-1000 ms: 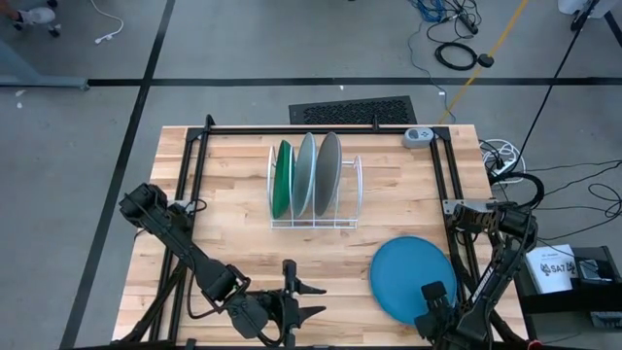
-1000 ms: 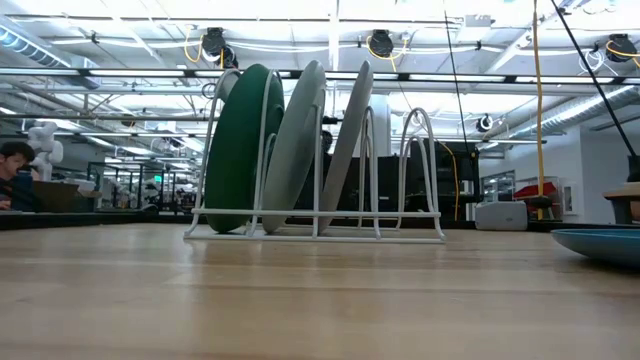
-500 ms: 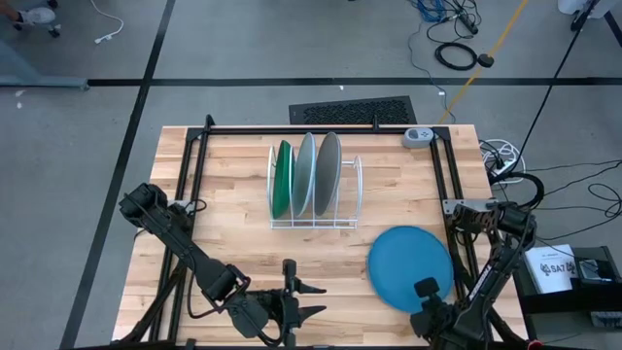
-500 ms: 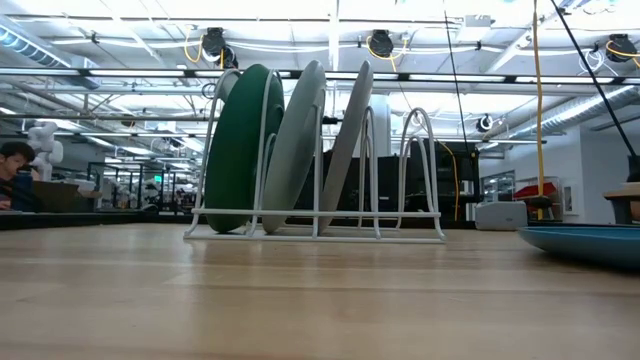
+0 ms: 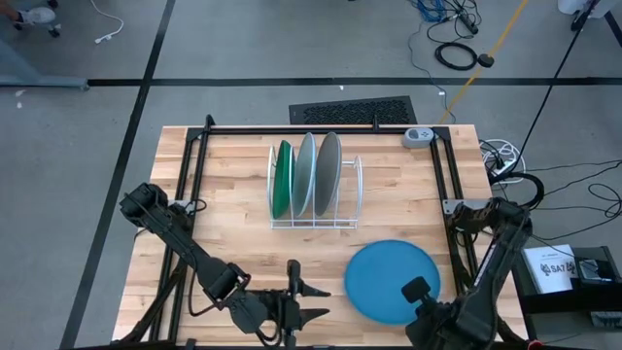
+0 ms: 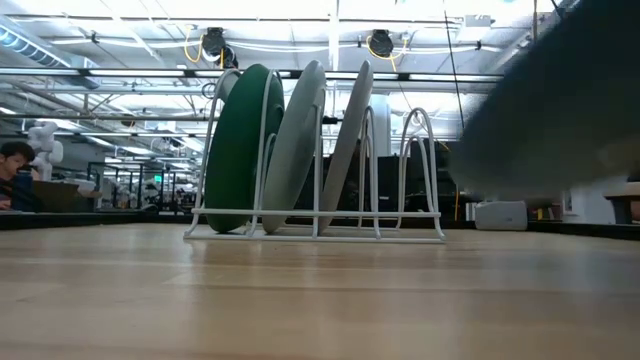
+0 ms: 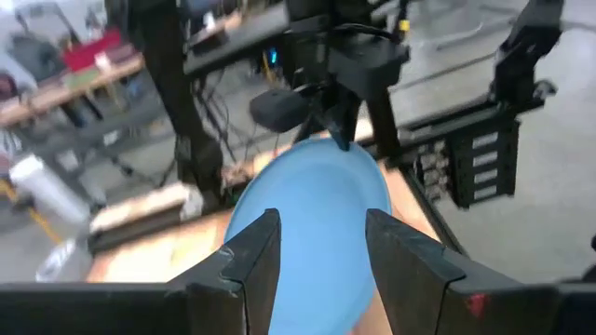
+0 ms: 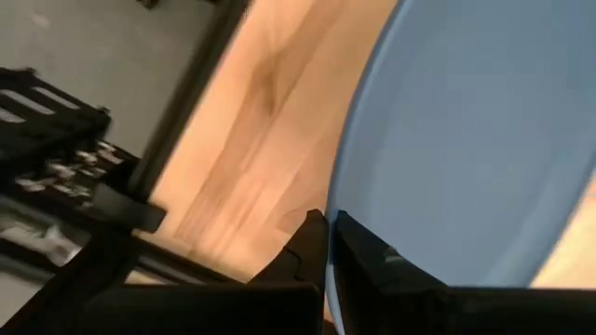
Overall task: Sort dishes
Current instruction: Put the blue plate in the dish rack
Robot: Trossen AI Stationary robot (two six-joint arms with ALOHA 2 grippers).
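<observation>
The medium blue plate [image 5: 393, 280] is pinched at its rim by the right gripper [image 5: 418, 292], fingers clamped on its near edge. Left gripper [image 5: 309, 302] waits beside it, fingers spread apart. Beyond them, the white rack [image 5: 352, 194] holds the green plate [image 5: 282, 179], pale blue plate [image 5: 305, 174] and grey plate [image 5: 328, 172] upright.

Grey concrete floor [image 5: 78, 39], black tape lines, ceiling lights [image 6: 330, 12]

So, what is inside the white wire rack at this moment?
The white wire rack holds three plates standing on edge: the dark green plate, the pale blue plate and the grey plate. Its rightmost slot is empty. Each plate stands a little apart from the next one.
</observation>
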